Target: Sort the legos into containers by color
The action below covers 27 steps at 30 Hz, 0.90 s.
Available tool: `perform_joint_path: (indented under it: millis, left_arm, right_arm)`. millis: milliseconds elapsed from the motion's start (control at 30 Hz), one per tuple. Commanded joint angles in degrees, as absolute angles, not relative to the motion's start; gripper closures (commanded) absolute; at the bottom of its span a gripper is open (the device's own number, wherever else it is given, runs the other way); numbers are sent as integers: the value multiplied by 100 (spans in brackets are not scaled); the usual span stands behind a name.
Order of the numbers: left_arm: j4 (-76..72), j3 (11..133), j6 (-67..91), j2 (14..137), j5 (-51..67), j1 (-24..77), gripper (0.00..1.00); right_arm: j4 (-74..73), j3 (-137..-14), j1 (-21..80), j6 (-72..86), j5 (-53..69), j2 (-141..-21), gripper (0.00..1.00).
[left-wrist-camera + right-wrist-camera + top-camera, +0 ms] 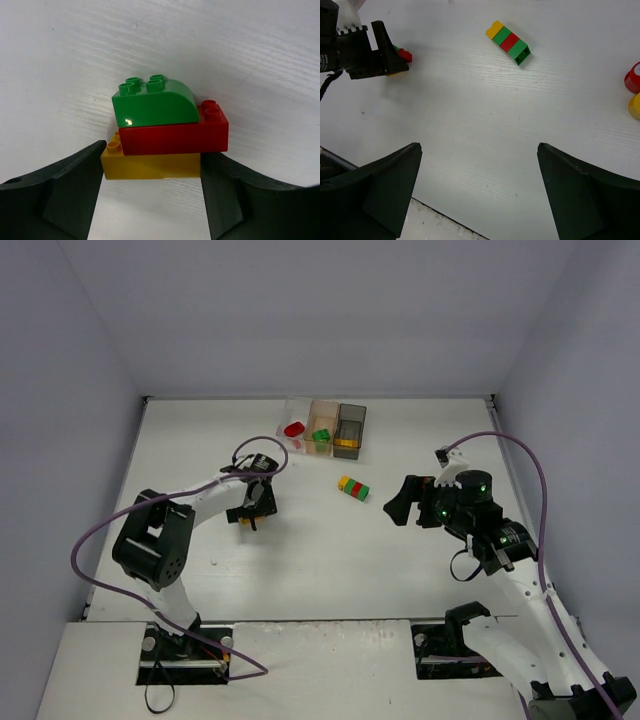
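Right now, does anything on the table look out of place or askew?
Nothing is spilled or damaged. The yellow-red-green stack straddled by the left gripper is staggered, its red brick overhanging the yellow brick to one side. A second joined stack lies on its side mid-table, outside the containers.

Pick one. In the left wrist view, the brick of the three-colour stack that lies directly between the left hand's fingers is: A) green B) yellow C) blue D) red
B: the yellow brick spans the gap between the two dark fingers, while the red brick and the green brick sit stacked above it, past the fingertips.
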State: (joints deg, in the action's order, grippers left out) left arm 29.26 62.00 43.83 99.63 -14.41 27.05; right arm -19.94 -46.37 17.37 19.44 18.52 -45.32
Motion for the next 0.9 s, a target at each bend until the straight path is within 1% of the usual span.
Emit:
perform_joint_path:
  millis: [0,67,133,167,233,267,333,433,533,633,667,700,767,867]
  left_arm:
    - [2628,6179,4289,9818,-1547,2707,34]
    - [2523,6083,4245,9748,-1599,2716,43]
    - [2392,6003,4184,9607,-1617,2716,49]
    - [2338,5925,4088,9554,-1626,2716,50]
    - [2206,5836,3955,9431,-1600,2725,60]
    - [2032,5775,3781,9265,-1521,2733,62]
    - [1786,5564,3552,9036,-1407,2751,63]
    - [891,5186,2832,8274,-907,2882,64]
    - [310,4914,1718,7641,-581,3207,64]
    - [150,4913,1084,7209,-405,3576,64]
    - [149,4930,968,7129,-282,3629,64]
    - [141,4948,862,7058,-29,3708,64]
    - [97,4948,581,6839,367,3779,64]
    - [-184,4939,343,6575,623,3990,64]
  right_arm:
    - [-1617,-4641,1767,1898,1942,-4562,3]
    - [-1608,-4641,1767,1907,1960,-4562,3]
    - [-1608,-4632,1758,1916,1986,-4553,3]
    - [-1608,-4623,1767,1933,2012,-4553,3]
    - [-1582,-4623,1767,1942,2091,-4562,3]
    - [-1565,-4632,1767,1951,2135,-4570,3]
    - [-1521,-4676,1767,1977,2267,-4614,3]
    - [-1442,-4850,1767,2030,2521,-4772,4]
    - [-1433,-5149,1775,2118,2820,-5097,7]
    - [-1398,-5474,1775,2215,3250,-5492,14]
    - [-1397,-5545,1784,2241,3374,-5676,19]
    - [-1363,-5624,1793,2267,3497,-5756,20]
    - [-1327,-5835,1837,2346,3717,-5914,23]
    - [-1292,-6107,1942,2408,3805,-6195,23]
